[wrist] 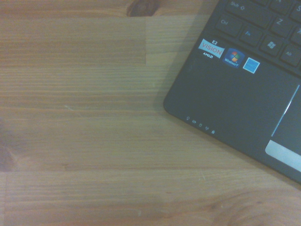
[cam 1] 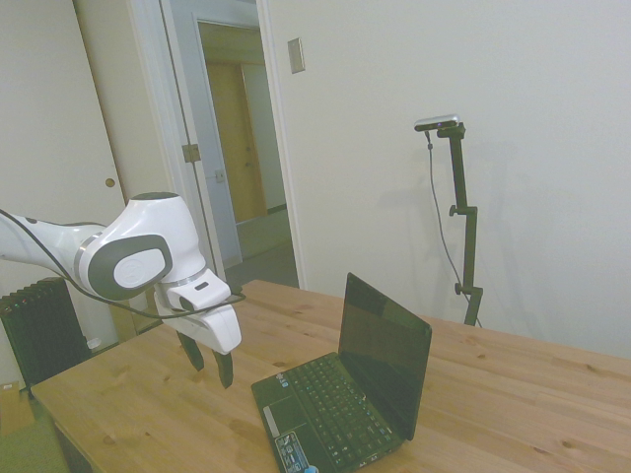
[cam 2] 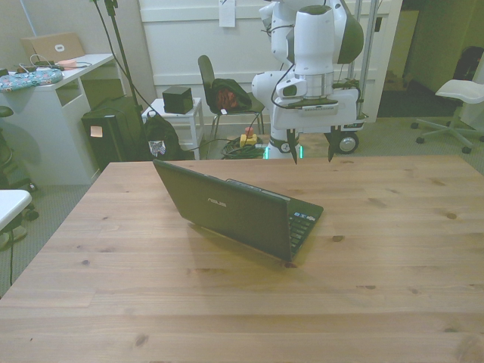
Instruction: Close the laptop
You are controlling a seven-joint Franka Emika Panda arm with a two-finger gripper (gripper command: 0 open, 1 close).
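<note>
Hanging above the bare wooden tabletop point(cam 1: 138, 404), the white arm's two-finger gripper point(cam 1: 210, 367) pointed its dark jaws straight down, spread well apart and holding nothing. The wrist was upright, the forearm running in level from behind it. The jaws stood off the board, clear of everything.

Just beside the jaws, toward the front corner of the machine, lay the small dark green-black netbook laptop point(cam 1: 340, 399), its base flat on the tabletop and its lid open a little past upright. In the wrist view the palm-rest corner point(wrist: 221, 101) with its small coloured stickers point(wrist: 230, 55) and the pale edge of the touchpad point(wrist: 284, 153) sat close under the camera.

Beyond the jaws rose the glossy dark screen point(cam 1: 386, 350), and farther still its back, the matt lid with the small pale logo point(cam 2: 218, 203).

The netbook looked light, so a hard shove would likely skate the whole thing across the smooth wood or tip it. The hinge would probably be stiff, the lid thin and the glossy panel easily marked. I judged no grasp was needed: the best contact was the top edge of the lid, near its middle, from the back face, pressing forward and down so the base stayed pinned. For that the jaws would need to rise and travel past the screen.
</note>
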